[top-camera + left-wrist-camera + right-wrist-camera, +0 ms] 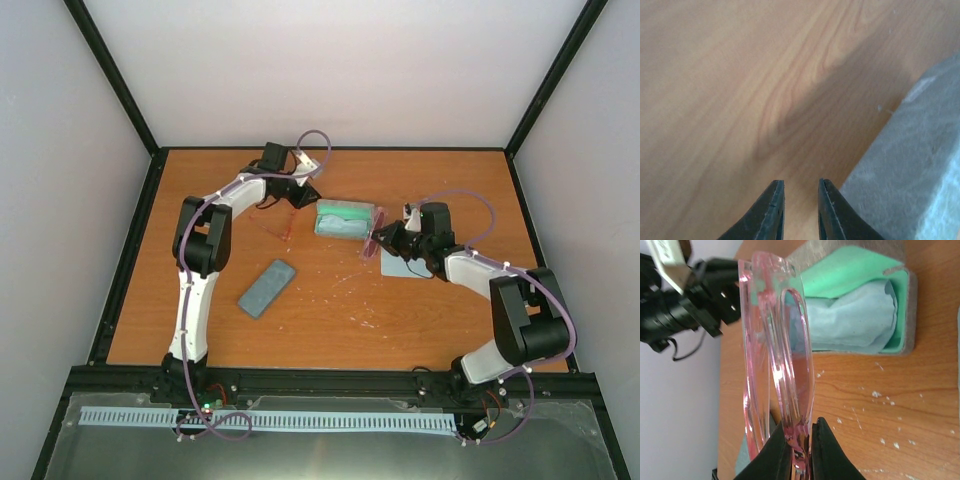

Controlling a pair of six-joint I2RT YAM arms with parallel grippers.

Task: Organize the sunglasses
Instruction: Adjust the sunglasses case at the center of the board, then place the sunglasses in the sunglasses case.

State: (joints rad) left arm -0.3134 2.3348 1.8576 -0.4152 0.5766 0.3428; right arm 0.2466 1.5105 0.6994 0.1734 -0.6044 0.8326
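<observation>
Right beside the open case (pixel 911 315), my right claw (pixel 801 426) has the pink sunglasses (pixel 775 340) pinched.
So both fingers are squeezed onto the see-through frame, and the glasses stand edge-on off my fingertips, just at the right end of the case and not inside it; can't tell if they touch the table (pixel 715 100). The case has a green lining with a pale blue cloth (pixel 850 320) bunched up in it. A second cloth (pixel 405 266) lies flat on the wood under my right wrist. My left claw (pixel 800 182) sits low at the other end of the case, fingers a narrow gap apart with just wood showing between them, grey case wall right next to it. A closed case (pixel 267 287) lies slanted nearer my bases, well apart from all this.
</observation>
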